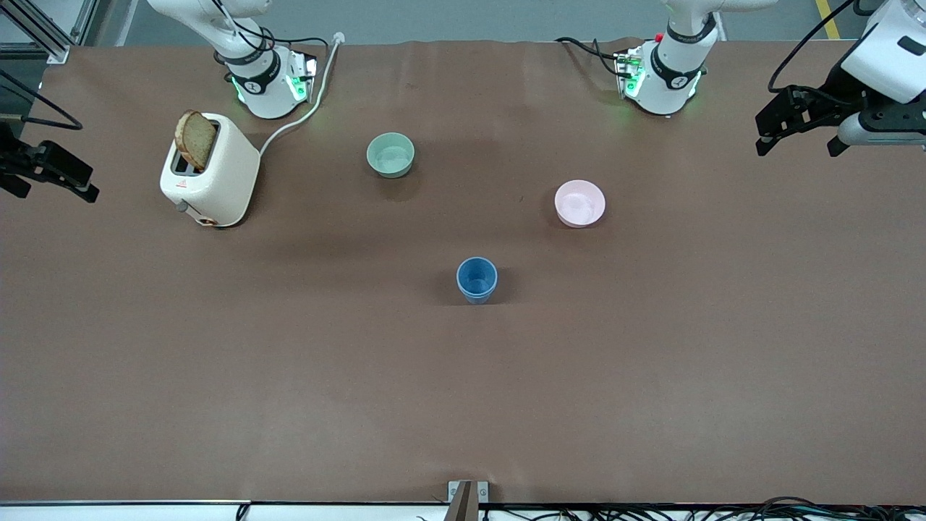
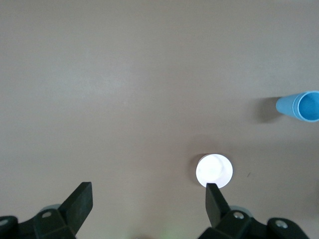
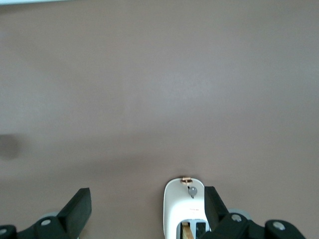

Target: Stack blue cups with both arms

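- One small blue plastic tumbler [image 1: 477,279] visible mid-table, upright; looks like the two blue cups nested, can't confirm. It sits nearer the front camera than both bowls.
- Pale green bowl [image 1: 391,155] farther from the camera, toward the right arm's end; pink bowl [image 1: 579,203] toward the left arm's end.
- Cream toaster [image 1: 210,170] with a brown bread slice [image 1: 195,139] sticking up, near the right arm's base; no readable writing on it.
- Left gripper [image 1: 797,137] up over the left arm's end of the table, fingers spread, empty.
- Right gripper [image 1: 54,179] over the right arm's end beside the toaster, fingers apart, empty.
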